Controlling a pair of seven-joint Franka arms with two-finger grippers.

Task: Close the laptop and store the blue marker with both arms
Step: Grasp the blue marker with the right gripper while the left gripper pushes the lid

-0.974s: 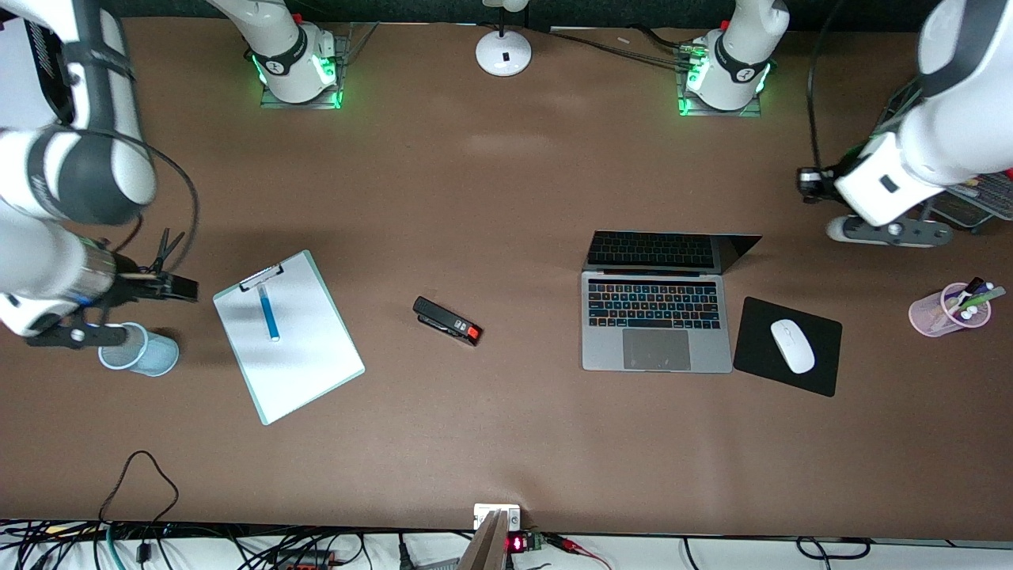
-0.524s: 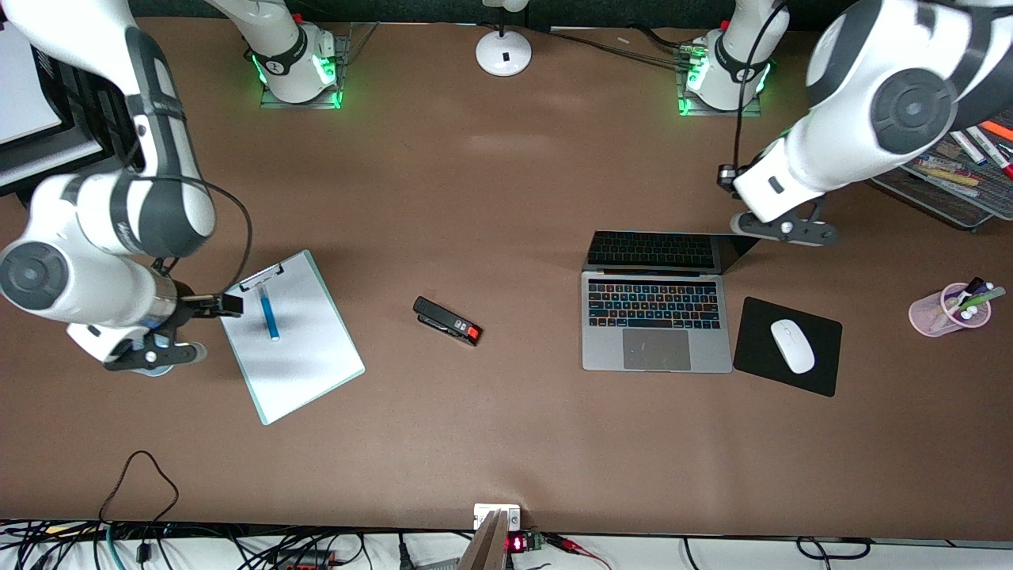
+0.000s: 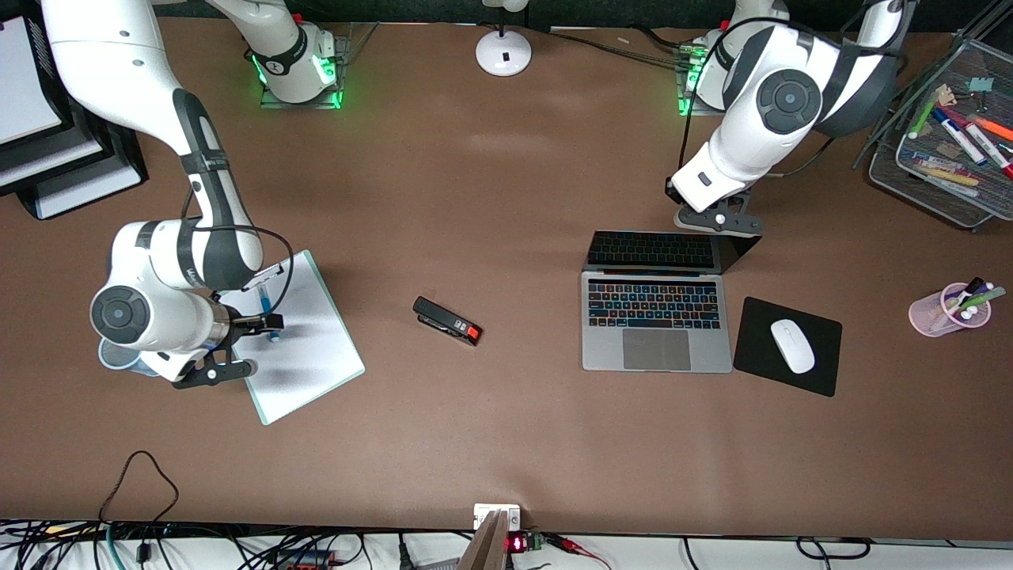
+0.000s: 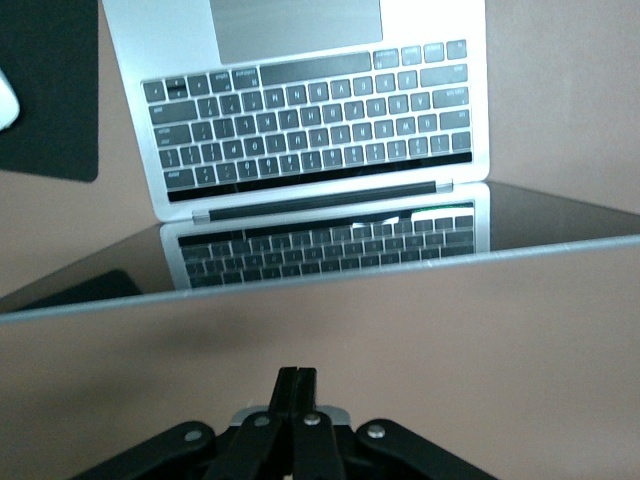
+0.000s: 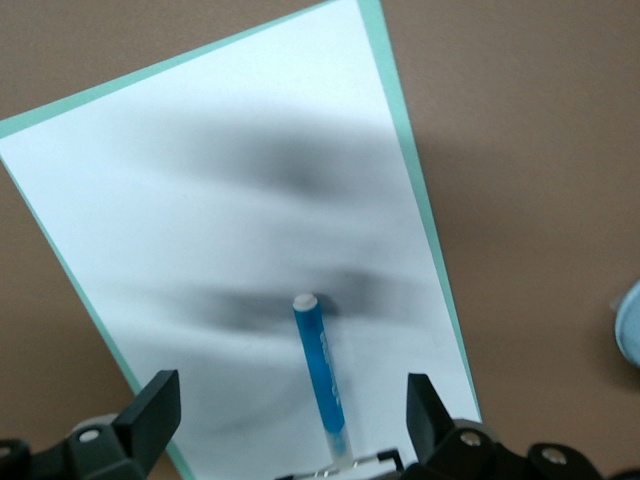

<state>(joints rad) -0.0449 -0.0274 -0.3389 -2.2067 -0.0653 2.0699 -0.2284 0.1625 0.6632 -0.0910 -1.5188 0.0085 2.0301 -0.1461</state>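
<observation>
Nearby, stapler (image 3: 447, 321) lies between clipboard (image 3: 305, 372) and laptop (image 3: 655, 324) — touching neither.

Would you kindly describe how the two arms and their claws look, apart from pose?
Both arms are glossy white with dark grey joint bands and round grey caps; thin black cables run along them, and their bases glow green. The left claw and right claw are black, with silver screws on the finger mounts.

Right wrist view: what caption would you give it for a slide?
Open right end effector hovers over the blue marker lying on the paper of a green-edged clipboard.
</observation>
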